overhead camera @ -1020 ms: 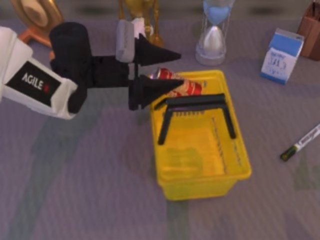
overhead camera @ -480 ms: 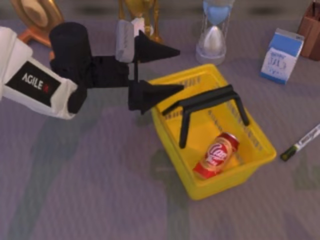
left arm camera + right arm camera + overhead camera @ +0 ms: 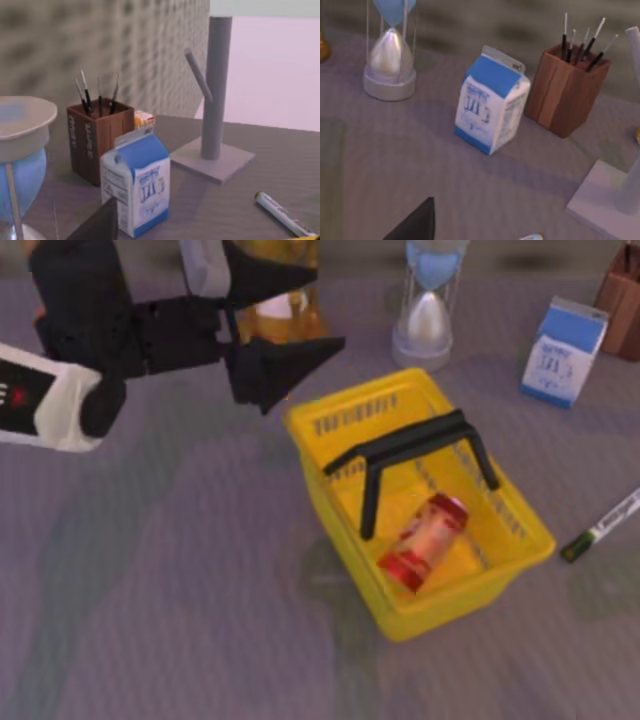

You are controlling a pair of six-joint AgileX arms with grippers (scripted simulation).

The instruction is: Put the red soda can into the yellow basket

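Since a moment ago the left gripper (image 3: 300, 310), fingers spread and empty, has pulled up-left of the yellow basket (image 3: 340, 420); red soda can (image 3: 424, 541) lies inside it; grey-purple tabletop (image 3: 180, 620).

Rendered sim tabletop, looking like a staged desk/lab scene: grey-purple table (image 3: 150, 620) carrying random props. Hourglass (image 3: 428, 310), milk carton (image 3: 565, 350) and pen holder (image 3: 567, 90) sitting past the left gripper (image 3: 295, 310); marker (image 3: 600, 528) lying farther off.
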